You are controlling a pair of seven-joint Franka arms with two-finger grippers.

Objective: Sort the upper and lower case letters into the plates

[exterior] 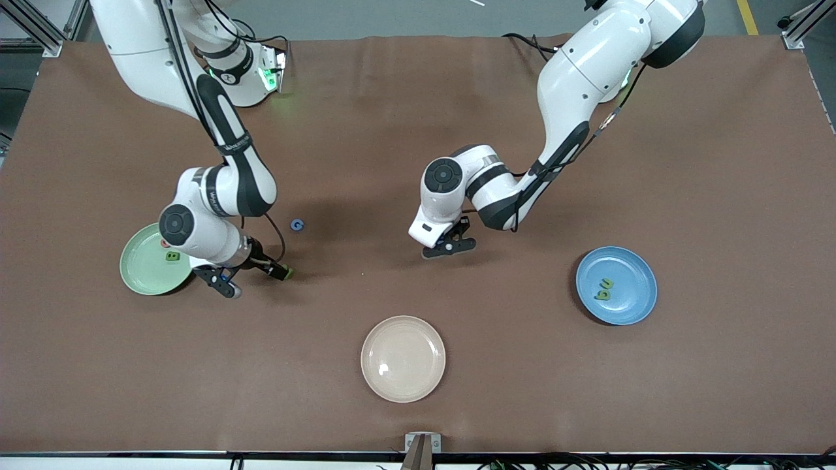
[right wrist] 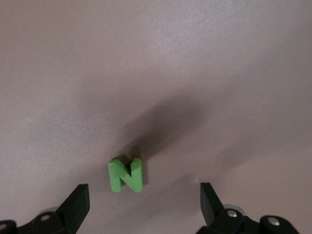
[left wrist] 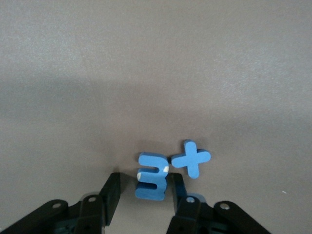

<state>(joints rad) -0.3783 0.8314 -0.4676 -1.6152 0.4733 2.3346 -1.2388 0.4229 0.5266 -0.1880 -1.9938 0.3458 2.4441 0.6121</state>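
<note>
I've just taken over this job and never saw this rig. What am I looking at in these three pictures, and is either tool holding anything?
Two white robot arms work at a brown table. The wide picture looks down from across the table. The other two come from a camera on each wrist.

The right tool is open beside the mint green plate, with a green N lying loose between its fingers. The left tool is open near mid-table, straddling a blue 3-shaped piece beside a blue plus. Neither tool holds anything.

The blue plate carries two greenish letters, and the green plate carries a green piece. A cream plate and a small blue piece also lie there.
</note>
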